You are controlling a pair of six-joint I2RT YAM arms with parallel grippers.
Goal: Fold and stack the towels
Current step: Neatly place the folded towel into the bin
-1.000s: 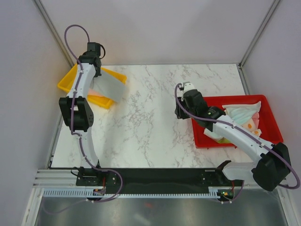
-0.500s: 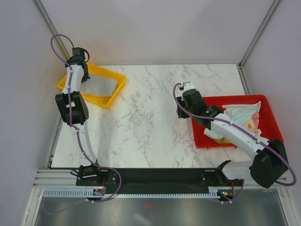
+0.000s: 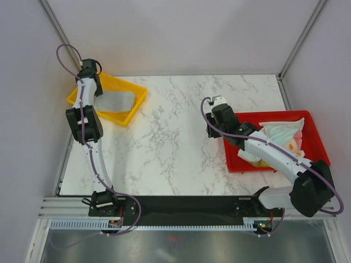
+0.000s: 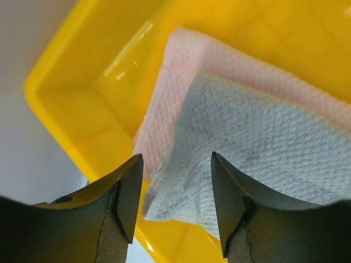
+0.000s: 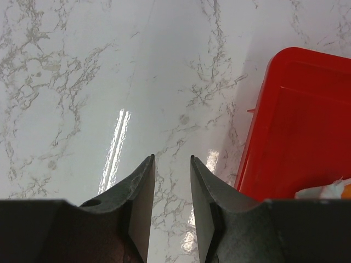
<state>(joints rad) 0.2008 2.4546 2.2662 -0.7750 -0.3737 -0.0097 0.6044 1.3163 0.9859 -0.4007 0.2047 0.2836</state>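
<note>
A folded grey towel (image 4: 258, 142) lies on a folded pale pink towel (image 4: 181, 60) inside the yellow tray (image 4: 82, 109). My left gripper (image 4: 176, 161) hangs open just above the grey towel's near corner, holding nothing. From above, the grey towel (image 3: 118, 101) shows in the yellow tray (image 3: 134, 87), with the left gripper (image 3: 93, 94) at the tray's left end. My right gripper (image 5: 171, 159) is open and empty over bare marble, left of the red tray (image 5: 296, 126). Crumpled mint and cream-orange towels (image 3: 282, 137) lie in the red tray (image 3: 315, 129), partly hidden by the right arm.
The marble table (image 3: 175, 131) runs between the two trays. Grey walls and metal posts close in the back and both sides. The yellow tray sits at the table's far left corner, the red tray against the right edge.
The left arm swung left to the yellow tray's left end, laid the grey towel flat in the tray and opened its gripper. The right arm has barely moved.
</note>
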